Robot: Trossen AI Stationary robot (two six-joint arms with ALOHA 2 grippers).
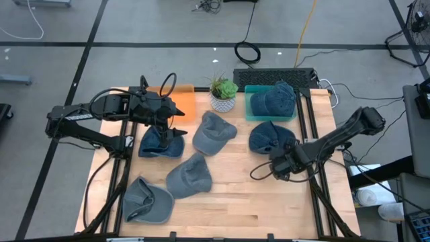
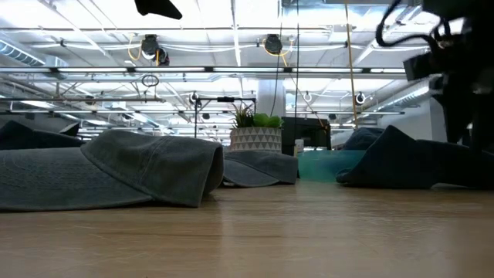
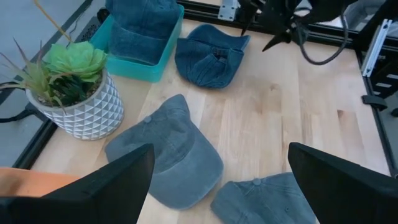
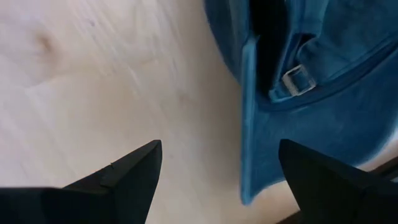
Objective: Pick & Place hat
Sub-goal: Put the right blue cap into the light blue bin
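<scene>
Right gripper point(image 1: 281, 163) low over the wooden table point(image 1: 269, 202), fingers spread wide, the edge of a hat between them. The right wrist view shows bare pale wood grain in the rest of the gap and a blue denim hat point(image 1: 270, 138) just beside one finger point(image 4: 336, 186), not touching as far as I can see. That hat is soft washed denim, upside down, with an adjuster strap and a small metal buckle point(image 4: 296, 79) showing; it sits at about 12 o'clock from the gripper.

Left gripper point(image 1: 171, 122) hovers over the left side of the table, fingers also wide apart and empty, above a dark blue hat point(image 1: 160, 142) at its 6 o'clock.

Going outward: a grey-blue cap point(image 1: 213, 132) mid-table, floppy, curved brim. Another grey cap point(image 1: 189, 176) at 6 o'clock from it, and a third grey cap point(image 1: 146, 200) near the front-left corner. A teal plastic bin point(image 1: 250, 107), rectangular, at the back right, with a blue denim hat point(image 1: 274, 99) crumpled inside. An orange tray point(image 1: 185, 102) at back left, flat. Between them is a small potted plant point(image 1: 223, 94) in a white pot with a faceted diamond pattern, with green spiky leaves. Black cables on the grey floor beyond.
</scene>
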